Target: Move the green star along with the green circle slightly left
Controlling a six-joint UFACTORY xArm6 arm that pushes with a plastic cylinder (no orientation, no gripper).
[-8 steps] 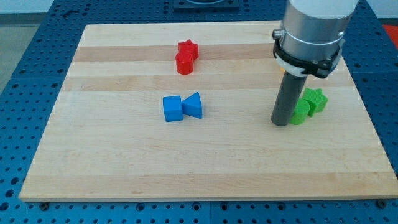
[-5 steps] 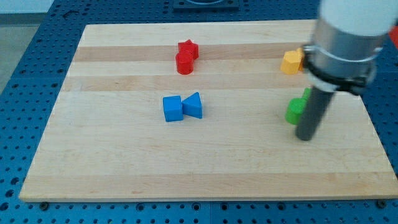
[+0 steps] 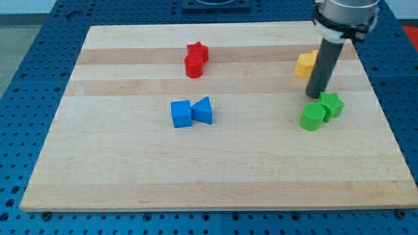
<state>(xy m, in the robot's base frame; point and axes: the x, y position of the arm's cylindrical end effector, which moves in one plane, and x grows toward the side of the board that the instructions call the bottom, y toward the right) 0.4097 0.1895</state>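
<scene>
Tip (image 3: 315, 96) is now being held just behind the green star (image 3: 332, 104), having been swung round from the near side. Green circle (image 3: 312, 117) is touching the star, right part of worktop (image 3: 130, 170). No pincer is fitted (rod only). Leftward push is not yet being made.
</scene>
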